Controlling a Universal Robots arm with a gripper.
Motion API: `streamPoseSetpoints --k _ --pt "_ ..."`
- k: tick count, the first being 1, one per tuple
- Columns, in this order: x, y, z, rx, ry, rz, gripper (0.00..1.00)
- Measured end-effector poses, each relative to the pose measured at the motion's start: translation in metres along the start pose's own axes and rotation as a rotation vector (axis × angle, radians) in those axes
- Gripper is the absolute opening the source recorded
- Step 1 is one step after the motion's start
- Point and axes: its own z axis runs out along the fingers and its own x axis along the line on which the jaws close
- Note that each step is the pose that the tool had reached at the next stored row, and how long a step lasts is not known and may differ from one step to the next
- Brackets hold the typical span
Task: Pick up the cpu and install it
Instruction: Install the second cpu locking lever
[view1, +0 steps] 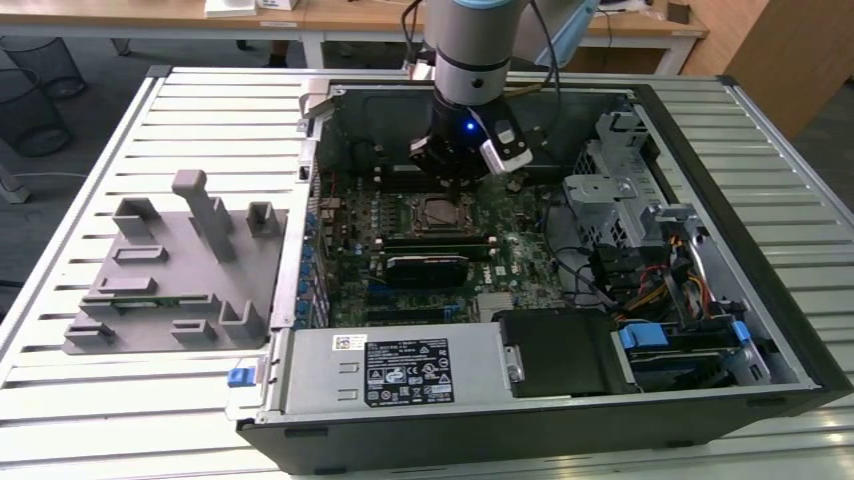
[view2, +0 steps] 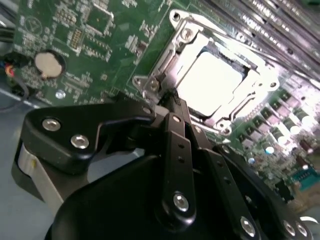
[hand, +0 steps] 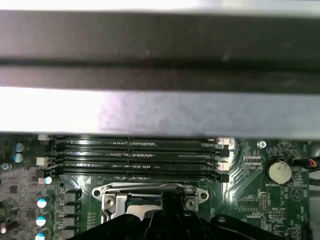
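The cpu (view2: 210, 80), a pale silvery square, lies flat inside the metal socket frame (view2: 186, 35) on the green motherboard (view2: 95, 40). My gripper (view2: 172, 100) hovers just over the socket's back edge. Its black fingers (view2: 176, 145) are pressed together at the tip with nothing seen between them. In the exterior view the gripper (view1: 454, 172) hangs inside the open computer case, just behind the socket (view1: 434, 212). In the first wrist view the socket frame (hand: 150, 192) sits below the memory slots (hand: 135, 155), partly hidden by the gripper body.
Memory slots, a round coin battery (view2: 49, 64) and a black card (view1: 427, 265) surround the socket. Drive cages and cables (view1: 641, 250) fill the exterior view's right of the case. A grey parts fixture (view1: 174, 270) lies on the slatted table outside.
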Motion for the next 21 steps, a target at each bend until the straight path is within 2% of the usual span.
streamPoseSetpoints --k 4,8,15,21 --pt "0.0000 0.0006 -0.0090 0.0001 0.0000 0.000 0.11" --pt "-0.0001 -0.0017 -0.0092 -0.0001 0.0001 0.000 0.11" --pt "0.0000 -0.0145 -0.0098 -0.0004 0.0000 0.000 0.11" --pt "0.0001 -0.0185 -0.0100 -0.0003 0.0000 0.000 0.11"
